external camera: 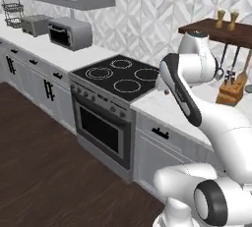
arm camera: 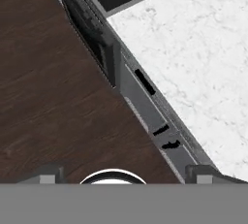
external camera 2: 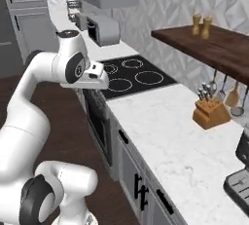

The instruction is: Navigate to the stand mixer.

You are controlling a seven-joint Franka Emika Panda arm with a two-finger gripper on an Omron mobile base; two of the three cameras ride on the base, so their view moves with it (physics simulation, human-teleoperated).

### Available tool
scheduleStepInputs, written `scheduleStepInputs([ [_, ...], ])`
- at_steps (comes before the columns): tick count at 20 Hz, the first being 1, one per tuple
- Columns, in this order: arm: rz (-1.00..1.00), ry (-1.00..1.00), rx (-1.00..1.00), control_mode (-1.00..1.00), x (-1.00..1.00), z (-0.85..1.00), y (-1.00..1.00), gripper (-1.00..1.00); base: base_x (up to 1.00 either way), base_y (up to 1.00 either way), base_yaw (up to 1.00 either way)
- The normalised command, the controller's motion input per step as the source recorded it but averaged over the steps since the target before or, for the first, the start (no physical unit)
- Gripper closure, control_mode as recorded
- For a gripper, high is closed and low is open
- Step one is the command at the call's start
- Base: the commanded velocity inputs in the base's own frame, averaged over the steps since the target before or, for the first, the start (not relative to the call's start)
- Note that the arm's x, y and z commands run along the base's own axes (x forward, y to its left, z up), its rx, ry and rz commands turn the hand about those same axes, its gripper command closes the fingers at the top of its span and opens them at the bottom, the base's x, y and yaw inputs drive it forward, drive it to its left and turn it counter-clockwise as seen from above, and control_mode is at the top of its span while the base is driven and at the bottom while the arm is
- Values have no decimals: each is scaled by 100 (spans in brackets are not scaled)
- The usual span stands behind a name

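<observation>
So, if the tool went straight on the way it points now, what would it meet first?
Probably the dark wooden floor, just in front of the cabinet drawers beside the oven; depth is hard to judge.

White marble counter [external camera 2: 165,131] carries a wooden knife block [external camera 2: 210,113] near the wall; toaster oven [external camera: 70,32] and toaster [external camera: 33,25] sit left of the cooktop [external camera: 119,75].

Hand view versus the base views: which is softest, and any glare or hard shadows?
Hand view: the drawer handles and marble counter look soft. Left base view: flat, even light on the stove, no glare. Right base view: the knife block is fairly crisp, with a faint shadow.
</observation>
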Motion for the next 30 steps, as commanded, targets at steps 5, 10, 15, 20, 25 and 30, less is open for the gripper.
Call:
scheduleStepInputs([
  [5,0,0,0,100,0,0,0,-100,33,58,69],
  [10,0,0,0,100,0,0,0,-100,30,57,70],
  [15,0,0,0,100,0,0,0,-100,28,49,73],
  [20,0,0,0,100,0,0,0,-100,40,39,72],
  [25,0,0,0,100,0,0,0,-100,33,43,71],
  [30,0,0,0,100,0,0,0,-100,30,45,71],
])
